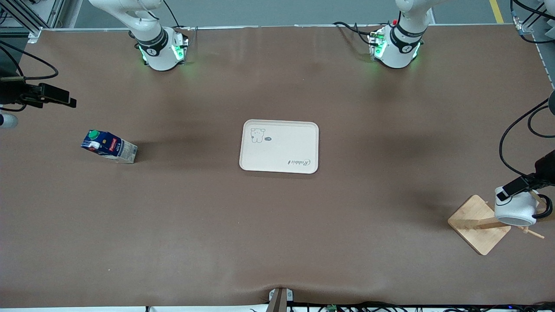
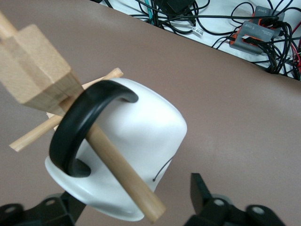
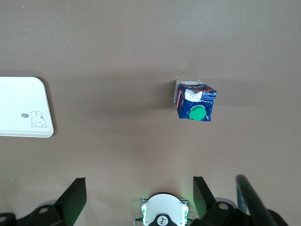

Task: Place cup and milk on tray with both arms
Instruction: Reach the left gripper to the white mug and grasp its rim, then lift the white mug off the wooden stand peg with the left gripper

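Wooden rack (image 1: 479, 225) at the left arm's end of the brown table (image 1: 277, 225); cables (image 2: 221, 23) off its edge

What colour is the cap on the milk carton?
Green. The round cap tops the dark blue milk carton, clearest in the right wrist view.

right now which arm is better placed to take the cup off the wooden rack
Left. Its claw is already at the cup, fingers straddling it where it hangs by its handle on the rack's peg. The right claw hangs open, high over the milk.
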### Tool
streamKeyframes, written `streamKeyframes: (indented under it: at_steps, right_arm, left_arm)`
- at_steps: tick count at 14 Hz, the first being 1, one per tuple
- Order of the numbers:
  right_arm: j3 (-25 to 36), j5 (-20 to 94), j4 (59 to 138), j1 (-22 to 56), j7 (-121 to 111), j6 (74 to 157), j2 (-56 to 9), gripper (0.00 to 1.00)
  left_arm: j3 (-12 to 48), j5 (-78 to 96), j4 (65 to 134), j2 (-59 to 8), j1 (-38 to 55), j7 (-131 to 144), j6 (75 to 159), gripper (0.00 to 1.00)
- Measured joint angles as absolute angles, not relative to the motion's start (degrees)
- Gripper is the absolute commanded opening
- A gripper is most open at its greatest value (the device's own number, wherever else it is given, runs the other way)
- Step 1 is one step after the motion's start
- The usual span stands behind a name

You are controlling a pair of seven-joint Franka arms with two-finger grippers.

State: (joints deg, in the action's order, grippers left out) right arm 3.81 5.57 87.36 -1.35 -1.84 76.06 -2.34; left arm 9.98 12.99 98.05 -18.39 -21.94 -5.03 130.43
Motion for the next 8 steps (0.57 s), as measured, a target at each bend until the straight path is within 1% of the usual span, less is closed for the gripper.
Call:
streamKeyframes:
  at_steps: [3, 4, 6, 7, 8]
  right_arm:
    - [3.8, 5.6, 87.4, -1.3, -1.8, 76.1, -2.3, 1.00]
    - [3.8, 5.6, 87.4, -1.3, -1.8, 76.1, -2.3, 1.00]
    - [3.8, 5.6, 87.4, -1.3, -1.8, 76.2, -2.3, 1.00]
    - [3.8, 5.6, 87.4, -1.3, -1.8, 76.2, -2.3, 1.00]
    - [3.8, 5.6, 87.4, -1.3, -1.8, 76.2, -2.4, 1.00]
  left_arm:
    - [10.0, 13.0, 98.2, -18.6, -21.9, -6.6, 130.4, 0.71]
    - [10.0, 13.0, 98.3, -18.7, -21.9, -7.5, 130.4, 0.67]
    - [10.0, 13.0, 98.3, -19.1, -22.0, -8.6, 130.4, 0.56]
    - [10.0, 13.0, 98.3, -19.3, -22.0, -8.9, 130.4, 0.48]
    - [10.0, 13.0, 98.3, -19.4, -22.0, -9.0, 130.4, 0.38]
